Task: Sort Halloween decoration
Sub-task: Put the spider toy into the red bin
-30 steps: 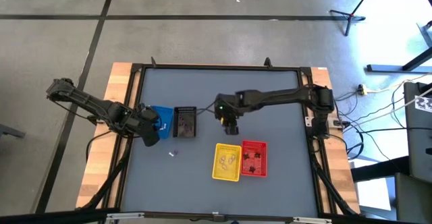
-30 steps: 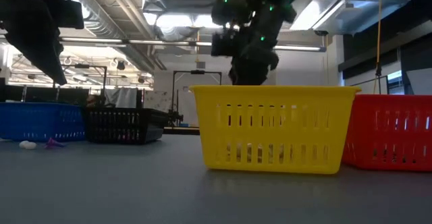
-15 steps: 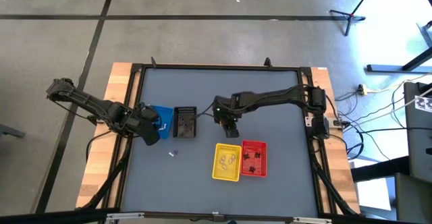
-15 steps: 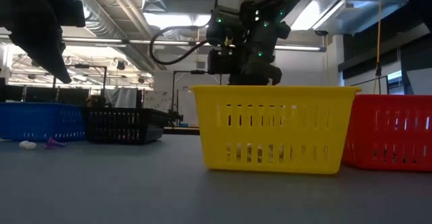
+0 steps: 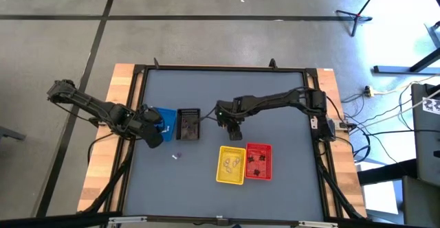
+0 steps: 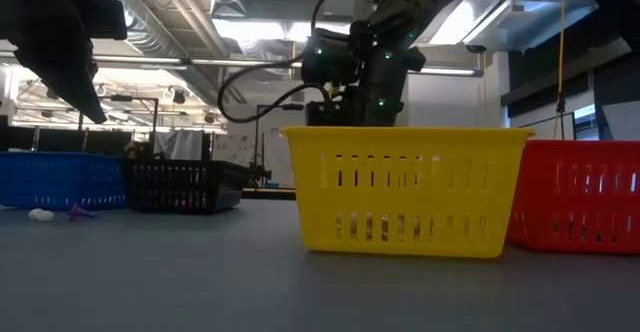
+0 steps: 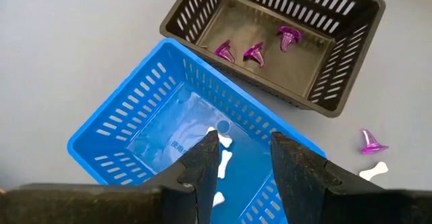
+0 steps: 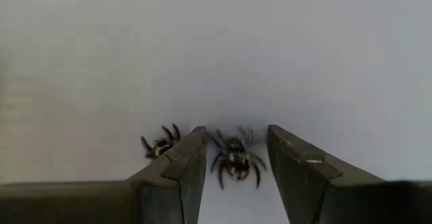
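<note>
Right gripper (image 8: pixel 235 158) now lower and slightly leftward than a second ago, fingers spread around a small black plastic spider (image 8: pixel 235 161) on the grey tabletop (image 8: pixel 216 48); pinch probably next. Left gripper (image 7: pixel 244 158) spread above the blue mesh basket (image 7: pixel 128 126).

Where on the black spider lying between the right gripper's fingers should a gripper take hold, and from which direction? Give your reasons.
Probably by its round body, from straight above. The spider lies flat on the table with thin legs splayed outward, poor surfaces to pinch. The right gripper already has open fingers on either side of it. A second spider lies just outside one finger.
</note>
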You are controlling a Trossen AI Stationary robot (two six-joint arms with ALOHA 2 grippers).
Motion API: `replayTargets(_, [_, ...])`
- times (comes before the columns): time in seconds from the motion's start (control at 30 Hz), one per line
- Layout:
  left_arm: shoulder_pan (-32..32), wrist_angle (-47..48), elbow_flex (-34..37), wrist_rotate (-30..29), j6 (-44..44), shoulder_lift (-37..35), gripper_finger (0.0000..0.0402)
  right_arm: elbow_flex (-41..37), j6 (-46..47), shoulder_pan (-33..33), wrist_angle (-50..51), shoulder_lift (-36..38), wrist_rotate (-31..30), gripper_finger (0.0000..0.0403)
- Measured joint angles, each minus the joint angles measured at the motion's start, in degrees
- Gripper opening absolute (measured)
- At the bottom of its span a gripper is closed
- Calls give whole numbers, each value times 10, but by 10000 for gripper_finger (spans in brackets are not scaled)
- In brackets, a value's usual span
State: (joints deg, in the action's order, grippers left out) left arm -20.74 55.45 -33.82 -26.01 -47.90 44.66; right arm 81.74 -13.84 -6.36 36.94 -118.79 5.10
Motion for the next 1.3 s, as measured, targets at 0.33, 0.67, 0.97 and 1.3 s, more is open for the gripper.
replayTargets(0.33, [0,0,0,-1,0,0,126,2,1,0,4,-10,0,159])
replayTargets(0.67, [0,0,0,-1,0,0,126,1,1,0,6,-11,0,153])
replayTargets(0.97, [0,0,0,-1,0,0,126,0,1,0,7,-12,5,72])
replayTargets(1.3, [0,0,0,-2,0,0,126,0,1,0,7,-12,5,58])
